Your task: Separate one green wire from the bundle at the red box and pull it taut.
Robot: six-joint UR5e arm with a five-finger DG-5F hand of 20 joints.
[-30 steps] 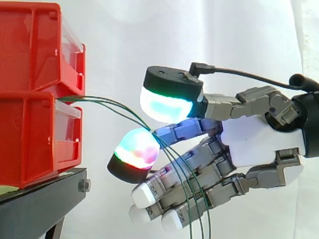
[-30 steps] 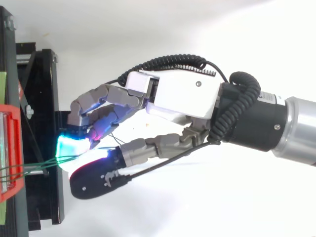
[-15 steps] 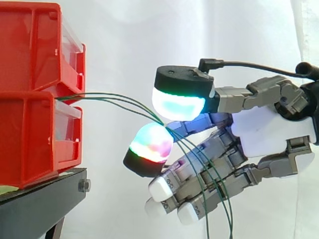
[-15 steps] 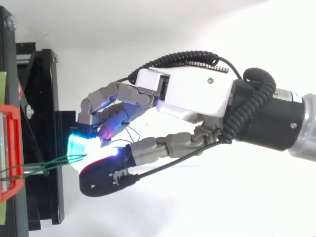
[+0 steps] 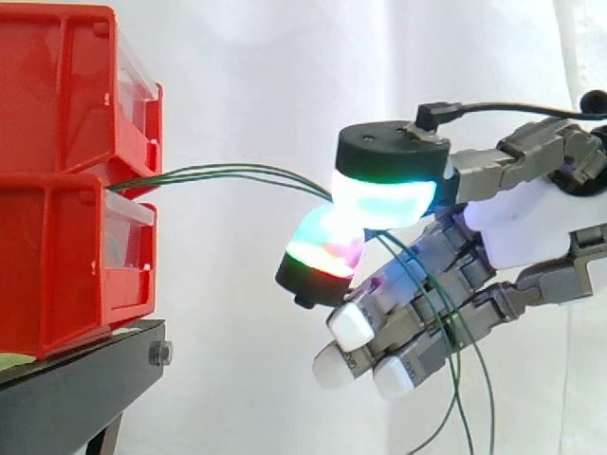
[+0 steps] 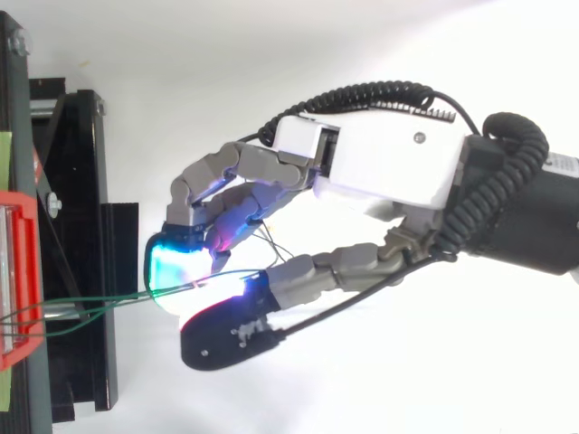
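Thin green wires [image 5: 220, 172], nearly level from red box [image 5: 66, 265], pinched in robot hand [image 5: 520, 229]

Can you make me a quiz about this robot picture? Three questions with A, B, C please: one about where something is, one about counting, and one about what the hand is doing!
1. Where do the green wires start?
A. At a blue bucket
B. At the red bins
C. At the ceiling

2. How many red bins are stacked in the side view?
A. One
B. Two
C. Five

3. What is the hand doing?
A. Lying flat, touching nothing
B. Holding a spoon
C. Pinching the green wires between two glowing pads

Answers:
1 B: the wires run out from where the two bins meet.
2 B: one bin sits on top of another.
3 C: the wires pass between the two pads where they meet, then hang down below.
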